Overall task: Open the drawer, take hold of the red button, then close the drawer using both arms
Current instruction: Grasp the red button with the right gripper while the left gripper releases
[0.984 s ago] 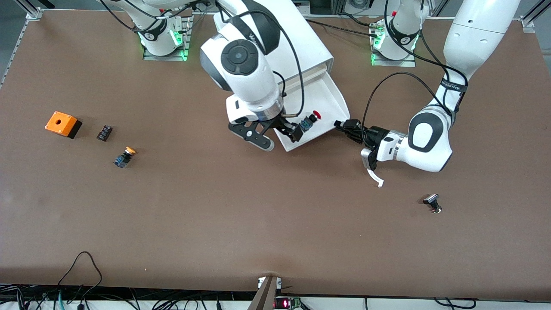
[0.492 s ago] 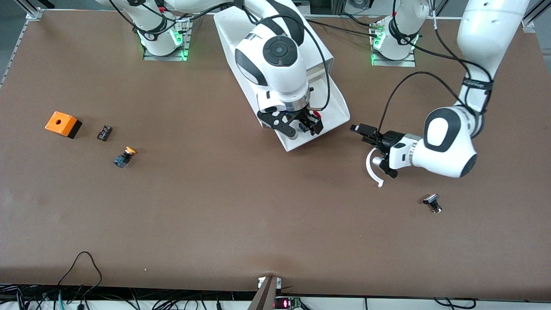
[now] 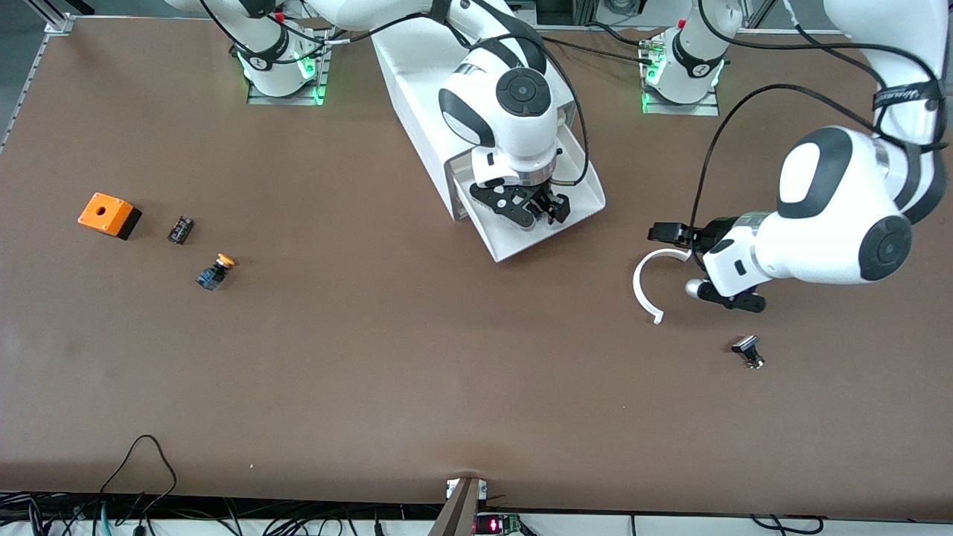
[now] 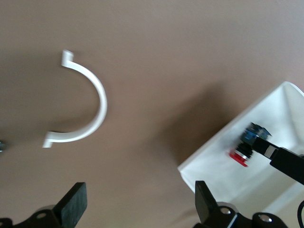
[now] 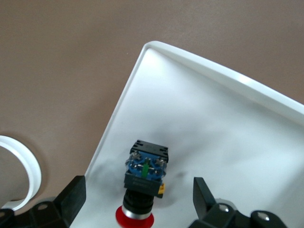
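The drawer (image 3: 588, 195) stands pulled out of the white cabinet (image 3: 417, 67), toward the front camera. The button lies on its side in the drawer. My right gripper (image 3: 532, 212) hides it in the front view. In the right wrist view the button (image 5: 144, 173) shows a red cap and black-and-blue body on the drawer floor (image 5: 213, 123). My right gripper (image 5: 137, 194) is open, one finger on each side of the button, not touching it. My left gripper (image 3: 679, 260) is open and empty over bare table beside the drawer. The left wrist view shows it (image 4: 140, 194), the drawer (image 4: 213, 161) and the button (image 4: 244, 147).
A white curved strip (image 3: 642, 286) lies on the table by my left gripper, also in the left wrist view (image 4: 97, 102). A small black part (image 3: 747, 350) lies nearer the camera. An orange box (image 3: 108, 214), a black block (image 3: 181, 229) and an orange-capped button (image 3: 216, 270) lie toward the right arm's end.
My right gripper has moved from the drawer's front edge to over the button, hiding it. My left gripper has drawn away from the drawer's corner toward the left arm's end.
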Controlling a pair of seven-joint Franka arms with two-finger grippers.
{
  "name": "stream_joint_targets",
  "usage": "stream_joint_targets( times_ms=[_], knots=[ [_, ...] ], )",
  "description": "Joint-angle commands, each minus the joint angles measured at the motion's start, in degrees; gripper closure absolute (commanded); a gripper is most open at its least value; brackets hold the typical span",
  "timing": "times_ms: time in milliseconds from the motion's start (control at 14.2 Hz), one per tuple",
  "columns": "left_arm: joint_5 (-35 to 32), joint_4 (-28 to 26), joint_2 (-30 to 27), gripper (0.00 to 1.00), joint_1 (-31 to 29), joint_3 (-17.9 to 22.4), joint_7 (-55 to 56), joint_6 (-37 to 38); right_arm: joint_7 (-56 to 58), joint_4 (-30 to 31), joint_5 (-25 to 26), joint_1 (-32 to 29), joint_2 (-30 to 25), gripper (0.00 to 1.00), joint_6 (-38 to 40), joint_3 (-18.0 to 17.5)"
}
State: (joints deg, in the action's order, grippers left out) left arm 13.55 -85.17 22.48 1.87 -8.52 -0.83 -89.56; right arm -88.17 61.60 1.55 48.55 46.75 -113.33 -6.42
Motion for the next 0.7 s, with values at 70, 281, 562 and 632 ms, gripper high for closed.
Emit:
stream_joint_targets(
  times_ms=[70, 281, 562, 632],
  knots=[
    [-11.4, 12.5, 2.3, 0.00, 2.2, 0.3, 1.8, 9.1, -1.4, 0.4, 2.1, 1.0, 0.9, 0.00, 0.6, 0.5],
    [-12.4, 13.5, 2.2, 0.00, 1.3, 0.9, 2.3, 9.0, -1.4, 0.4, 2.1, 1.0, 1.2, 0.11, 0.6, 0.5],
    [-12.3, 12.6, 2.2, 0.00, 1.1, 1.0, 14.5, 5.1, -0.7, 0.3, 2.1, 1.0, 1.1, 0.63, 0.1, 0.5],
    [-12.3, 12.6, 2.2, 0.00, 1.1, 0.9, 16.8, 4.8, -0.5, 0.2, 2.1, 1.1, 1.1, 0.78, 0.0, 0.5]
  ],
)
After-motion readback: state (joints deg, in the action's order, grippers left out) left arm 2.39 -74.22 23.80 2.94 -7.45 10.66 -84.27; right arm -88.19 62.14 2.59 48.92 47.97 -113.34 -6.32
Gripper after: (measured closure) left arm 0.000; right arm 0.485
